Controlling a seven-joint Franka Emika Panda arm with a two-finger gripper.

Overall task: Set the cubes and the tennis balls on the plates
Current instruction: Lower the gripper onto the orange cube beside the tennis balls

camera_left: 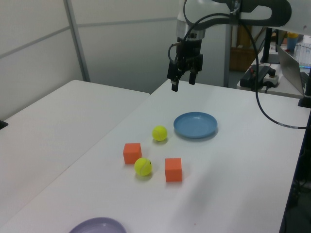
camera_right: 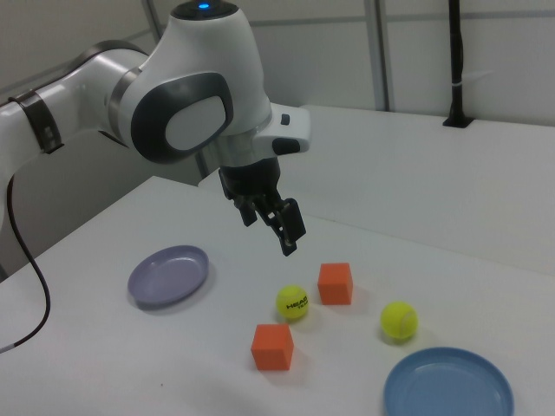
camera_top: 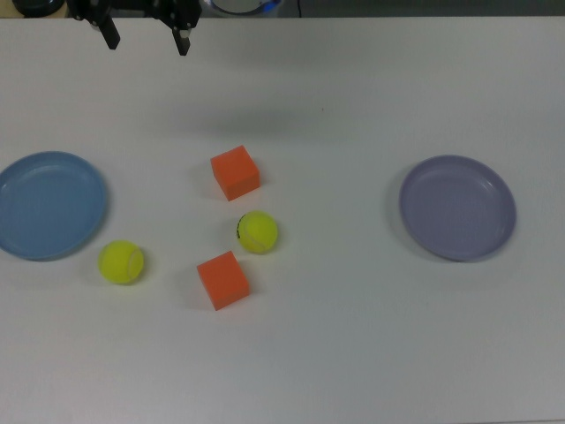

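In the top view, going left to right across the white table [camera_top: 353, 353], the light blue plate [camera_top: 48, 205] sits at the far left, at nine o'clock. Just beside its rim, at about four o'clock from it, lies the plain tennis ball [camera_top: 121, 262], apart from the plate. Above, at the top edge near eleven o'clock, the gripper [camera_top: 146, 37] hangs over bare table, jaws spread wide and holding nothing. Near the centre, the upper cube [camera_top: 235, 172] is at twelve o'clock from the lower cube [camera_top: 222, 280]; between them, slightly right, rests the marked tennis ball [camera_top: 258, 231], touching neither. Well apart at three o'clock lies the lavender plate [camera_top: 457, 208].
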